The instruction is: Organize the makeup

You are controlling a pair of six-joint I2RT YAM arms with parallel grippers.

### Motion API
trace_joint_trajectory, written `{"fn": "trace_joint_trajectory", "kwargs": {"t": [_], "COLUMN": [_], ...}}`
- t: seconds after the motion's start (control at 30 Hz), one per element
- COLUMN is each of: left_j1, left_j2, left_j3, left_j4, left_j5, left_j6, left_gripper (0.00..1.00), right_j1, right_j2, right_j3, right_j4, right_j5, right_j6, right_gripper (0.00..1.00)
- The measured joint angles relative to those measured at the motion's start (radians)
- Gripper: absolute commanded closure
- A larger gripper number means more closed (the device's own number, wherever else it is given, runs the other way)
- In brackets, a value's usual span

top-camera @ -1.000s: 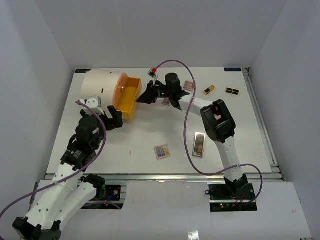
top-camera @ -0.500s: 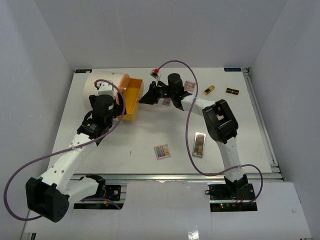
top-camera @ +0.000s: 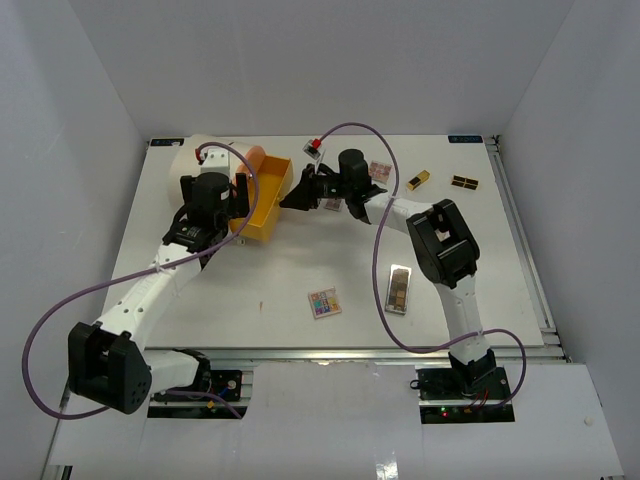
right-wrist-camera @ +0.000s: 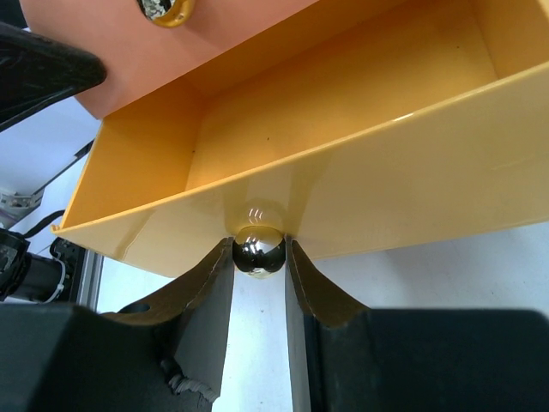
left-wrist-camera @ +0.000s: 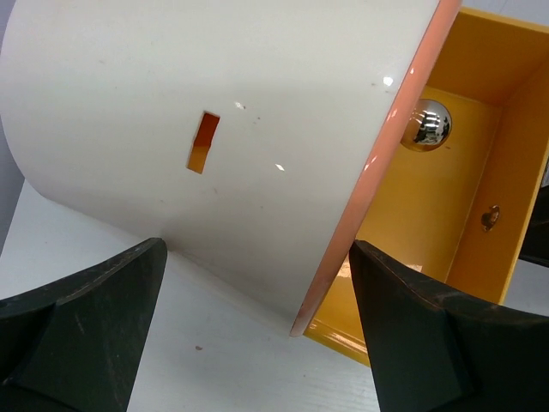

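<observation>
Makeup palette (top-camera: 323, 303) apart from right gripper (top-camera: 288, 198)

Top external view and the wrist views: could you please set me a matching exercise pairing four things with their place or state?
Things:
1. left gripper
2. right gripper
3. yellow drawer
4. lipstick tube

Places or states:
a. lying toward the far right of the table
b. shut on the silver knob
c. pulled out of the cream cylinder
d. open, facing the cream cylinder

Pairs: 1-d, 2-b, 3-c, 4-a.

drawer (top-camera: 265, 198) — right of cylinder (left-wrist-camera: 257, 69) | lipstick tube (top-camera: 418, 180) — left of compact (top-camera: 464, 182) | palette (top-camera: 323, 302) nearer, mid-table
</observation>
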Motion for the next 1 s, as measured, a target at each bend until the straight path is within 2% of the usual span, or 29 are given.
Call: {"fn": "trace_joint_trajectory", "kwargs": {"t": [0.1,0.17,0.23,0.37,0.43,0.6,0.77,0.9,1.0], "left_j1": [0.015,0.024,0.033,0.046,0.055,0.064,0.068,0.069,0.069], "left_j2": [0.006,0.009,0.011,0.013,0.012,-0.016,-0.091,-0.175,-0.221], "left_j3": [0.000,0.000,0.001,0.004,0.006,0.030,0.094,0.131,0.159], "left_j4": [0.007,0.011,0.013,0.014,0.012,-0.007,-0.019,-0.030,-0.042], "left_j5": [0.017,0.028,0.041,0.057,0.067,0.117,0.198,0.300,0.422], "left_j6": [0.001,0.000,0.000,-0.004,-0.009,-0.027,-0.044,-0.062,-0.103], "left_gripper": [0.04,0.04,0.03,0.02,0.02,0.02,0.02,0.02,0.02], "right_j1": [-0.002,-0.003,-0.004,-0.006,-0.010,-0.023,-0.060,-0.117,-0.157], "right_j2": [-0.014,-0.022,-0.026,-0.026,-0.026,-0.050,-0.188,-0.355,-0.466], "right_j3": [-0.020,-0.031,-0.037,-0.038,-0.038,-0.053,-0.161,-0.275,-0.324], "right_j4": [0.001,0.002,0.004,-0.001,-0.008,-0.049,-0.152,-0.286,-0.453], "right_j5": [0.000,0.001,0.000,-0.021,-0.032,-0.049,-0.069,-0.125,-0.112], "right_j6": [0.001,0.003,0.007,0.030,0.033,0.009,-0.085,-0.242,-0.407], "right_gripper": [0.75,0.69,0.52,0.23,0.16,0.12,0.11,0.10,0.09]}}
